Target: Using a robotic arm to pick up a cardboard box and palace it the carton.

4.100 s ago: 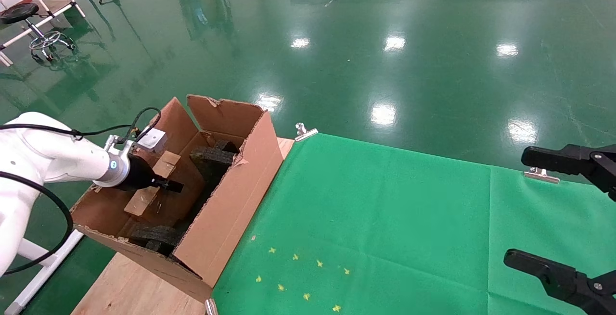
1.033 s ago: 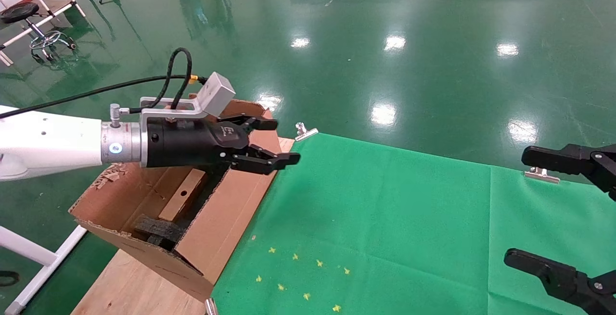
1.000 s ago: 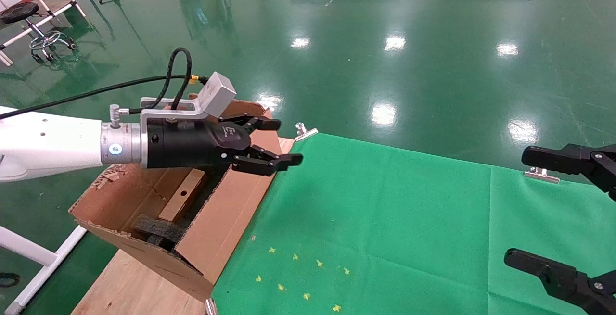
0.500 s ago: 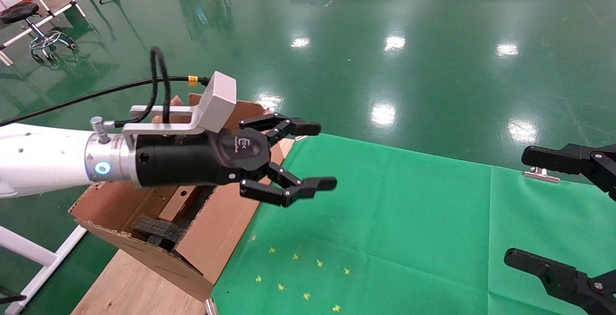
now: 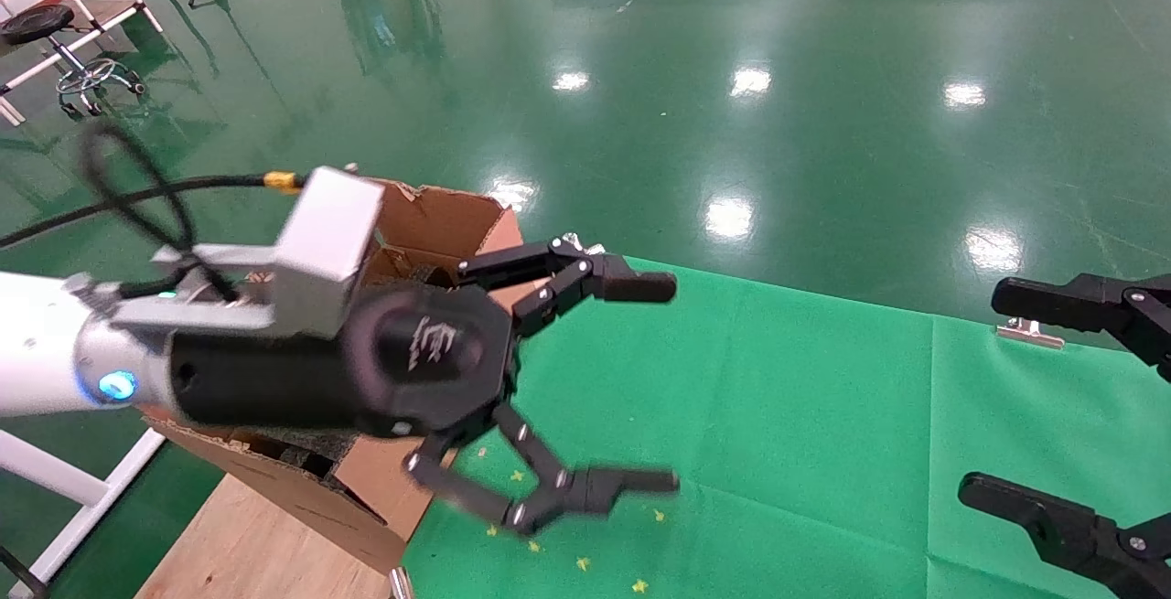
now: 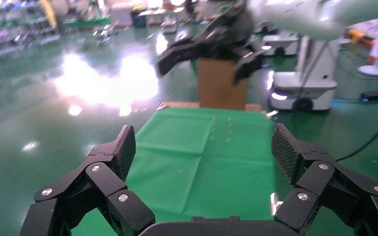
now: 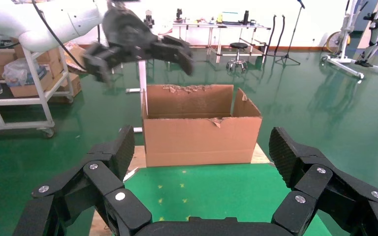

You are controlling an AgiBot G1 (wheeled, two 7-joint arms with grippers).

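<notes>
Head view: the robotic arm (image 5: 37, 357) reaches in from the left edge of the table, its silver wrist, grey block (image 5: 325, 238) and looping black cable (image 5: 183, 186) close to the camera. The left gripper (image 5: 672, 384) hangs in the air past the carton's near right side, above the left part of the green cloth (image 5: 805, 416). Its two black linkage fingers are spread wide, one high and one low, with nothing between them. The carton (image 5: 384, 489) stands on the bare wooden strip at the left end of the table (image 5: 229, 553), its long right wall against the edge of the cloth, its top rim ragged and torn. The gripper body covers most of its inside; only part of the far wall and a dark piece of black foam (image 5: 302, 454) by the near corner show. The cardboard box cannot be seen in any view, so whether it lies inside the carton cannot be told. Small yellow marks (image 5: 585, 564) dot the cloth near the front edge, under the lower finger. A metal clip (image 5: 1029, 332) pins the cloth at the back edge, towards the right. The right gripper (image 5: 986, 393) is parked at the right edge of the table, its fingers likewise spread apart and gripping nothing. From the right wrist view, those spread fingers frame the carton (image 7: 202, 140) side-on, with the white arm above its open top.
</notes>
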